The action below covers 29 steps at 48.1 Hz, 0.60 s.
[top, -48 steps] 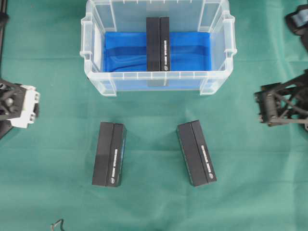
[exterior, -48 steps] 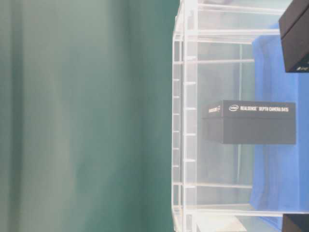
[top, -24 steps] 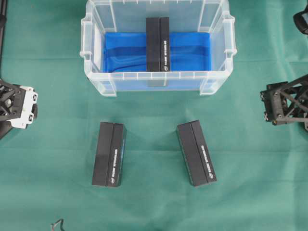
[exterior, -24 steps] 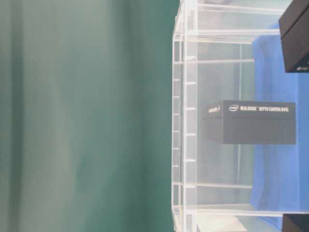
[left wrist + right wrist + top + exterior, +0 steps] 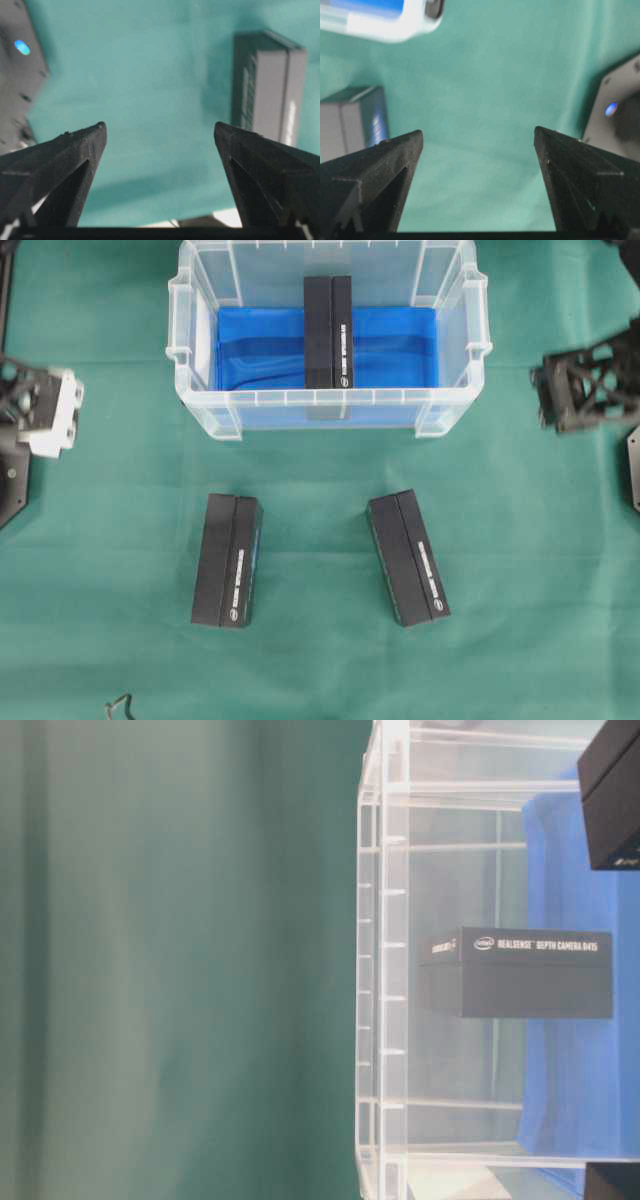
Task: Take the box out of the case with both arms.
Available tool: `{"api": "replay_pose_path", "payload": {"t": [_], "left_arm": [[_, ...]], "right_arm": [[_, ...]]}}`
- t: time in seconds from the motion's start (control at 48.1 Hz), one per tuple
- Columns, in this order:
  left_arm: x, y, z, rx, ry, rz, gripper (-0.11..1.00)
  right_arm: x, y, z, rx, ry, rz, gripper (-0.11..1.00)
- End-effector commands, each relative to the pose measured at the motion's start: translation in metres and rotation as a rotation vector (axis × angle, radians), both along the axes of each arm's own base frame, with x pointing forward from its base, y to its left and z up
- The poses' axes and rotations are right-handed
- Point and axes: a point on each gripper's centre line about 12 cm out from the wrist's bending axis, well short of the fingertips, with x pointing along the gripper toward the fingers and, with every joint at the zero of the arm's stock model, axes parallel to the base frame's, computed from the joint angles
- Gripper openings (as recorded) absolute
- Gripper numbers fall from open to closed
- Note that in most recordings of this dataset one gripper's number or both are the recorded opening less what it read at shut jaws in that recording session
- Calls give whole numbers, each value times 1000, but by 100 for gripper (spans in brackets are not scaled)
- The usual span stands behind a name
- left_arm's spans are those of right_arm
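The clear case [image 5: 190, 340] with a blue liner stands at the back middle of the green cloth. One black box [image 5: 329, 330] stands inside it, lengthwise from back to front. The table-level view shows that box [image 5: 520, 975] through the case wall [image 5: 385, 970]. My left gripper [image 5: 50, 412] hangs at the left edge, well apart from the case. In the left wrist view the left gripper [image 5: 160, 132] is open over bare cloth. My right gripper [image 5: 560, 390] hangs at the right edge, level with the case's front. In the right wrist view the right gripper [image 5: 477, 135] is open and holds nothing.
Two more black boxes lie on the cloth in front of the case, one left [image 5: 228, 560] and one right [image 5: 408, 558]. The left wrist view catches a box [image 5: 267, 90]. The right wrist view shows a box [image 5: 352, 120] and the case's corner [image 5: 385, 20].
Both grippers have moved toward the back of the table, the right one further than the left. Their jaws stay open. The boxes and the case have not moved.
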Motion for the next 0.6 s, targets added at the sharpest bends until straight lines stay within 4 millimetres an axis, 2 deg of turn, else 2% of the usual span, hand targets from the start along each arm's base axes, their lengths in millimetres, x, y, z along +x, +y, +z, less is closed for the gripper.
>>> {"api": "replay_pose_path", "payload": {"t": [0.0,0.187,0.436,0.582], "left_arm": [[-2,16,7,14,-11,20,89],[-4,41,5,33,14,15,89],[-11,74,2,51,47,36,89],[-10,84,1,51,60,39,89]], "right_arm": [[-3,-16,7,-8,-21,-6,87],[-5,-50,6,-26,-20,-5,87],[-11,-85,0,-22,-27,-21,87],[-12,-92,-3,-8,-21,-18,87]]}}
